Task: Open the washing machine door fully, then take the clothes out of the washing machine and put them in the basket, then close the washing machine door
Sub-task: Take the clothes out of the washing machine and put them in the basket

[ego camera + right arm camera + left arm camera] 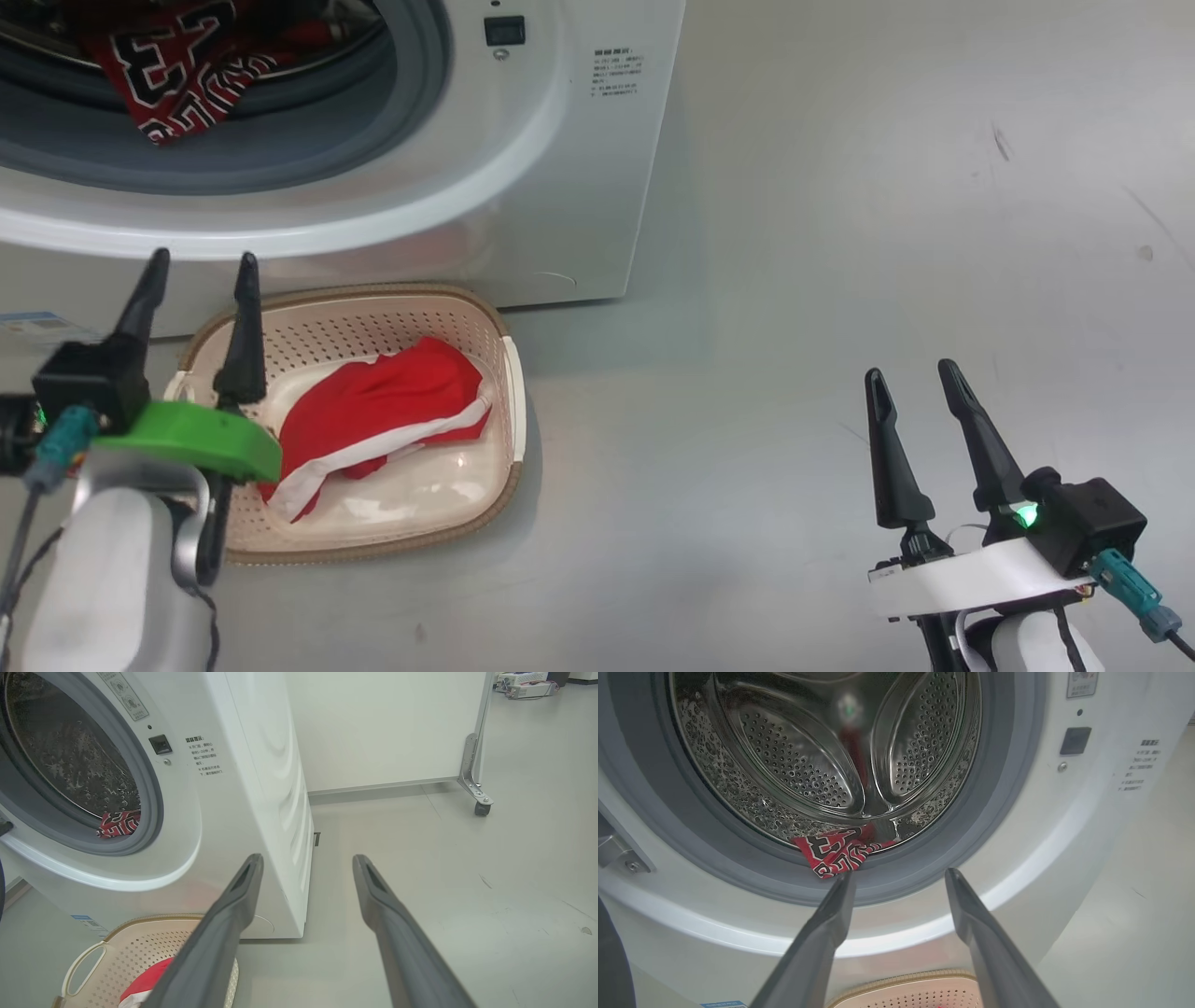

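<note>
Left end effector (203,256) and right end effector (910,370) stood open, empty. Red clothes (373,411) lay in the basket (512,401) and the washing machine (579,187)

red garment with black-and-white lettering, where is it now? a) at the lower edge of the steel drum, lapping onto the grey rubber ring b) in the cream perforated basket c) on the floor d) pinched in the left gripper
a: the red lettered garment lies with its tip over the grey rubber ring of the white washing machine, while the left gripper is open and empty.
</note>
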Motion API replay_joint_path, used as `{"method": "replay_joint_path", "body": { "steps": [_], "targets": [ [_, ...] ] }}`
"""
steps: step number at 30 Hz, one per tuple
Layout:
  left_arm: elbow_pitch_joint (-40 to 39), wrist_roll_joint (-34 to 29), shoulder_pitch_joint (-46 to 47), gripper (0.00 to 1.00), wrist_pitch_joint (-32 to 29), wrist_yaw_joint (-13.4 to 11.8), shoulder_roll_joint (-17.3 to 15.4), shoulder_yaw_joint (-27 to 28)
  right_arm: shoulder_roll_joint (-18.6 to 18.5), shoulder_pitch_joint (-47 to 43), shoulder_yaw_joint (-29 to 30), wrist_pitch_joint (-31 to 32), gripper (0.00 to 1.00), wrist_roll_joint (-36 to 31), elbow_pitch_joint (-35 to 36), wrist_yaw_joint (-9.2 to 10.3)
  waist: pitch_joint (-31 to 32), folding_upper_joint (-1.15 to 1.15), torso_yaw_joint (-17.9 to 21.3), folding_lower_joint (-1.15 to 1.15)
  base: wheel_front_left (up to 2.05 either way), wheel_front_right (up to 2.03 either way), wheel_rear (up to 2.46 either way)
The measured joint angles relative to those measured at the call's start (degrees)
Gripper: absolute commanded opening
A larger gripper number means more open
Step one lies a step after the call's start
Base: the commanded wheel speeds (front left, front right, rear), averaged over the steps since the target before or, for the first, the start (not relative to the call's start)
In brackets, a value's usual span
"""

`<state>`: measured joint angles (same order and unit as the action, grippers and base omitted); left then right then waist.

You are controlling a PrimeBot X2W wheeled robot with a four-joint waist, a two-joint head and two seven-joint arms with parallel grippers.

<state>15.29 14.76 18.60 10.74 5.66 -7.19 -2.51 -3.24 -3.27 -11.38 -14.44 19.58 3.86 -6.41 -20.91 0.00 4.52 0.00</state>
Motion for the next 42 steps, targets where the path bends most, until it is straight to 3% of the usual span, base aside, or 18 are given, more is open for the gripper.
{"method": "replay_joint_path", "body": {
  "steps": [18, 27, 42],
  "targets": [
    [8.8, -0.7, 22.7, 1.0, -11.5, -0.2, -7.4, 2.1, 0.4, 6.7, -2.9, 0.0, 1.0, 0.0, 0.8, -0.02, -12.6, 0.0, 5.3, 0.0, 0.0, 0.0, 0.0],
    [13.3, -4.5, 33.0, 1.0, -16.7, -1.9, -12.5, 2.3, 0.5, 9.2, -4.2, 0.0, 1.0, 0.0, 0.7, -0.07, -18.0, 0.0, 7.8, 0.01, 0.0, 0.0, 0.0],
    [21.5, -8.9, 39.9, 1.0, -19.3, -4.2, -15.7, 1.3, 0.6, 12.4, -6.0, 0.0, 1.0, 0.0, -0.2, -0.07, -21.6, 0.0, 10.1, 0.01, 0.0, 0.0, 0.0]
  ]
}}
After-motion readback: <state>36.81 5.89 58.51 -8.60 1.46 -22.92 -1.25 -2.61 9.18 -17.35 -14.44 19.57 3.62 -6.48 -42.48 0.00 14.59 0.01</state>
